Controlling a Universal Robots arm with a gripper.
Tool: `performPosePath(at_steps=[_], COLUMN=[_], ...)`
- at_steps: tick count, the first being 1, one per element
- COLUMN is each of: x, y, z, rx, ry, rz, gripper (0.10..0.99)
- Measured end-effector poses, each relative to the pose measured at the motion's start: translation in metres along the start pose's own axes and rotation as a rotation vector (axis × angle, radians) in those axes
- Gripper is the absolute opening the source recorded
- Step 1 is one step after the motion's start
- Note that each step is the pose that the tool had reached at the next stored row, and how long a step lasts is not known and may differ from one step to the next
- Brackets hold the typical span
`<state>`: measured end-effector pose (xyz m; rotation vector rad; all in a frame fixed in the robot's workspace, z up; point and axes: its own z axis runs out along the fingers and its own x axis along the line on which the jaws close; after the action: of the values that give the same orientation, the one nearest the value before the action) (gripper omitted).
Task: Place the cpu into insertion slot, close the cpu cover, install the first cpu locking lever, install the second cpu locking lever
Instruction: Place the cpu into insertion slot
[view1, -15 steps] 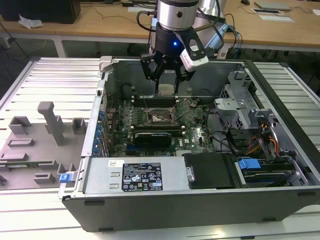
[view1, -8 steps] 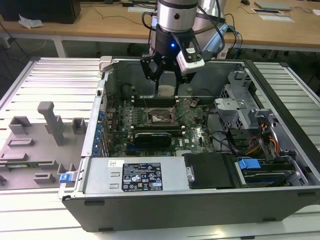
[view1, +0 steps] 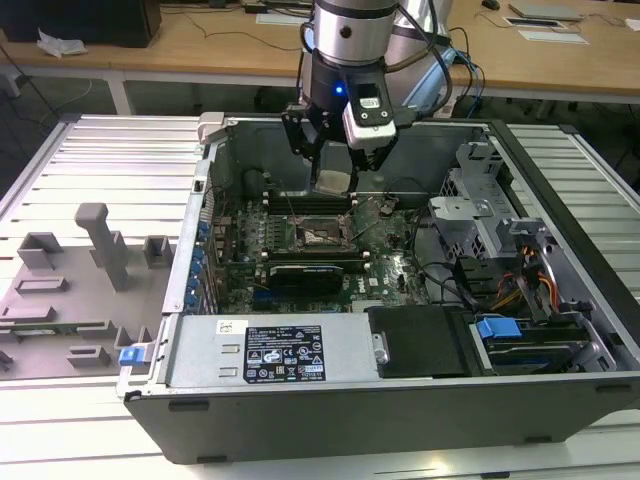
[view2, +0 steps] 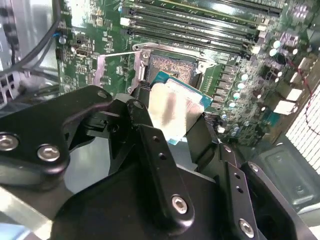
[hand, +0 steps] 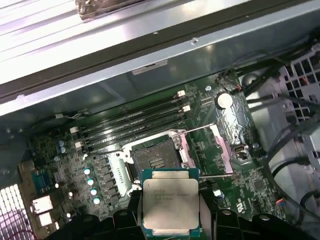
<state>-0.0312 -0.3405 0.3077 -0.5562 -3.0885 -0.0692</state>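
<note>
My gripper (view1: 335, 178) is shut on the cpu (view1: 334, 183), a flat square chip with a silver-grey top and a green rim. I hold it in the air inside the open computer case, a little above and behind the insertion slot (view1: 322, 233). In the first wrist view the cpu (hand: 170, 207) sits between the black fingers of the gripper (hand: 171, 217), short of the bare socket (hand: 155, 161). The cpu cover (hand: 220, 150) is swung open beside the socket. In the second wrist view the cpu (view2: 175, 107) partly hides the slot (view2: 170, 67), with the cover (view2: 100, 67) off to one side.
Rows of long black memory slots (hand: 130, 127) run along one side of the socket. The case walls (view1: 300, 390) ring the green motherboard (view1: 390, 265). Drive cages and cables (view1: 500, 270) fill the exterior view's right. Grey fixtures (view1: 100, 245) stand on the table at the exterior view's left.
</note>
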Motion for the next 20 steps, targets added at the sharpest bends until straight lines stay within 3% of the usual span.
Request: performPosePath(at_steps=[13,20], x=[0.0,0.0], y=[0.0,-0.0001], z=[0.0006,0.001], rx=[0.009,0.016], ry=[-0.0141,-0.0249], rz=[0.23,0.394], gripper=[0.541,0.541])
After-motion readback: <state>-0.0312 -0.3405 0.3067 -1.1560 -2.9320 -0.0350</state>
